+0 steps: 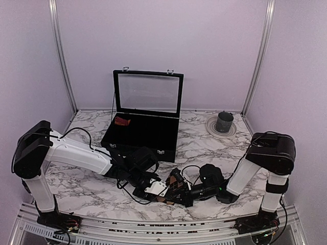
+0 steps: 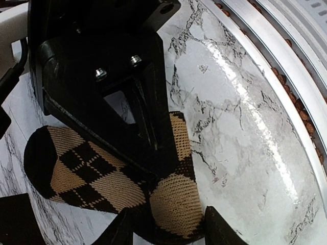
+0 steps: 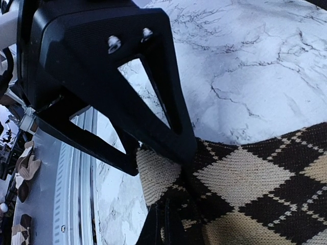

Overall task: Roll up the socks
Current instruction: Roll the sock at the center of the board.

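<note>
The dark argyle sock (image 1: pixel 167 196) lies near the table's front edge, between both grippers. In the left wrist view the sock (image 2: pixel 87 173) is folded, and its tan rolled end sits between my left gripper (image 2: pixel 168 227) fingers, which are part open. My left gripper (image 1: pixel 153 190) meets my right gripper (image 1: pixel 177 188) over the sock. In the right wrist view the right gripper (image 3: pixel 168 224) pinches the sock (image 3: pixel 245 178) at its edge, with the left gripper's finger pressed against it. The magenta-red sock (image 1: pixel 121 121) lies in the black case.
A black case (image 1: pixel 168 138) with an upright glass lid stands at the middle back. A grey cup (image 1: pixel 224 122) on a plate sits at the back right. The metal front rail (image 1: pixel 153 224) runs close in front of the grippers.
</note>
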